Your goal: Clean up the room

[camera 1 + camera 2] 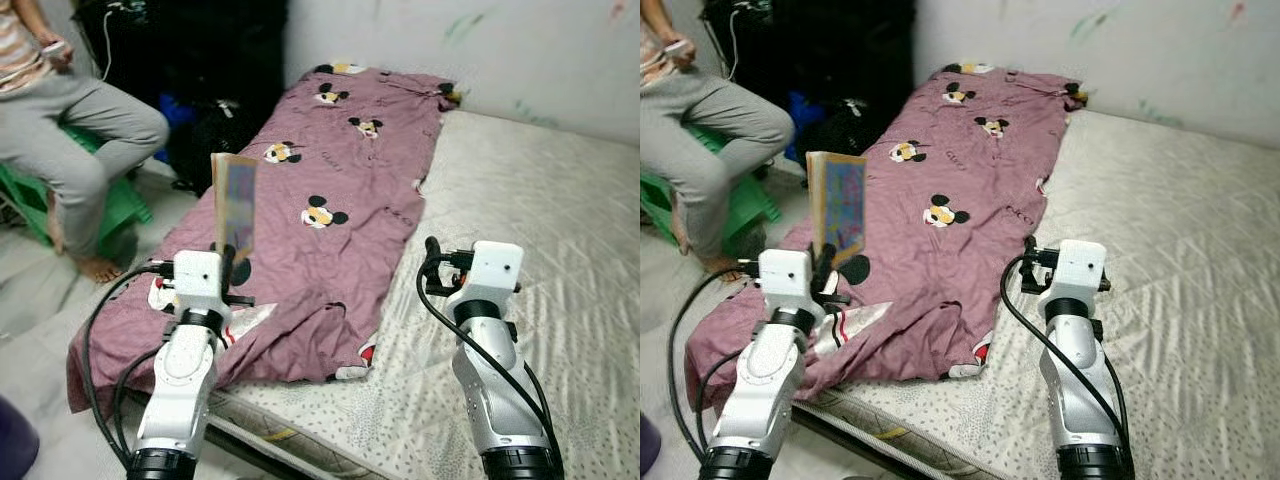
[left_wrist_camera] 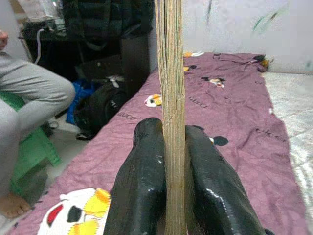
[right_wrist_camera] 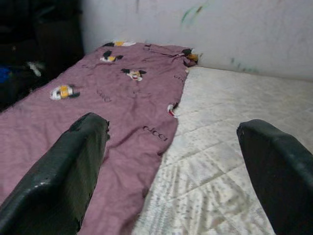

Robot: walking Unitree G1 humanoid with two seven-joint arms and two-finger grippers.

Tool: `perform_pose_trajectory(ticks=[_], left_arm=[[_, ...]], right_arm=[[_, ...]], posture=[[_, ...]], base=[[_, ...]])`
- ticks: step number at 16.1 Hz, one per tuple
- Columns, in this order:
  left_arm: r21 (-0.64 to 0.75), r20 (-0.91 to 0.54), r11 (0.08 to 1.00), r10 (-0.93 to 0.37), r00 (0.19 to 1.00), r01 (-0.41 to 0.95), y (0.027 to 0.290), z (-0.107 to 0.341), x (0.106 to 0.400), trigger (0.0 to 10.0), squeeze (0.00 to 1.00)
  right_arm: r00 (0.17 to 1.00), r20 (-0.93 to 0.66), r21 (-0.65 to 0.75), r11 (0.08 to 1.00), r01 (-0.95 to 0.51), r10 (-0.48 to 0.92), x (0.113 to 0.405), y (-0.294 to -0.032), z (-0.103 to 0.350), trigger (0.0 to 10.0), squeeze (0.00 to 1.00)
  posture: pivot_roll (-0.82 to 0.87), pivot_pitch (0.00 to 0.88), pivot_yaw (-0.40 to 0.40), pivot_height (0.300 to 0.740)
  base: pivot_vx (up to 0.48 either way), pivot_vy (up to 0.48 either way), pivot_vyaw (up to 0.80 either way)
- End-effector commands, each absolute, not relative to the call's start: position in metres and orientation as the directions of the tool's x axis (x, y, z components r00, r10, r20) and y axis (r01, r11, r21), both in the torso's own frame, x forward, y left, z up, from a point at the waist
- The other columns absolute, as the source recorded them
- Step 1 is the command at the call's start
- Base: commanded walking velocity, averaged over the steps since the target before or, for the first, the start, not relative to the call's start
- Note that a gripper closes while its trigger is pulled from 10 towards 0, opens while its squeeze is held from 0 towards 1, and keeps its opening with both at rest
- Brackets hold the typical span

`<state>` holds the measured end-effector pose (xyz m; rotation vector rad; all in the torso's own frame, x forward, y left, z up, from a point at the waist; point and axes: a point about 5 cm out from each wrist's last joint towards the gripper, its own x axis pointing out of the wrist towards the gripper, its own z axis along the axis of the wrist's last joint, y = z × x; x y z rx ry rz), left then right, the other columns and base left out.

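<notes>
Sitting at the far left on a green plastic stool (image 1: 125,205), a person in grey trousers (image 1: 75,135) is holding a small device, one bare foot resting on the pale floor (image 1: 30,290). Behind the person, a dark bag (image 1: 205,135) is leaning against black furniture. Just right of that, the left gripper (image 2: 168,171) is clamping the lower edge of a thin picture book (image 1: 234,205), both black fingers (image 2: 142,181) pressing against its sides, and the book is standing upright above the near left corner of the bed. Beneath it, a mauve blanket printed with cartoon mouse heads (image 1: 340,190) is lying along the left half of the white quilted mattress (image 1: 540,220), its near end bunching up at the mattress edge. Further right, the right gripper (image 3: 173,171) is hovering over the bare mattress just beside the blanket's edge, its fingers spread wide apart and holding nothing. A pale wall with faint scribbles (image 1: 500,40) is running behind the bed.
</notes>
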<state>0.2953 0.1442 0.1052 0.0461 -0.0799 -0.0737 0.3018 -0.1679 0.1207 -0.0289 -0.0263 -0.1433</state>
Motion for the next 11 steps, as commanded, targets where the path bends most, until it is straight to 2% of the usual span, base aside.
perform_pose_trajectory(ticks=[1, 9, 11], left_arm=[[0.043, 0.13, 0.994, -0.104, 0.986, 0.1, 0.138, 0.118, 0.296, 10.0, 0.0], [0.013, 0.098, 0.992, -0.123, 0.988, 0.122, 0.127, 0.111, 0.291, 10.0, 0.0], [0.023, 0.1, 0.992, -0.129, 0.987, 0.127, 0.126, 0.113, 0.293, 10.0, 0.0]], right_arm=[[0.987, 0.034, -0.058, 0.986, 0.157, -0.156, 0.304, -0.173, 0.125, 10.0, 0.0], [0.984, -0.025, -0.016, 0.984, 0.176, -0.177, 0.308, -0.172, 0.117, 10.0, 0.0], [0.981, -0.053, 0.013, 0.982, 0.188, -0.188, 0.31, -0.173, 0.115, 10.0, 0.0]], posture=[[-0.12, 0.013, -0.001, 0.74], [-0.12, 0.009, 0.001, 0.74], [-0.12, 0.01, -0.004, 0.74]], base=[[0.0, 0.0, 0.0], [0.0, 0.0, 0.0], [0.0, 0.0, -0.8]])
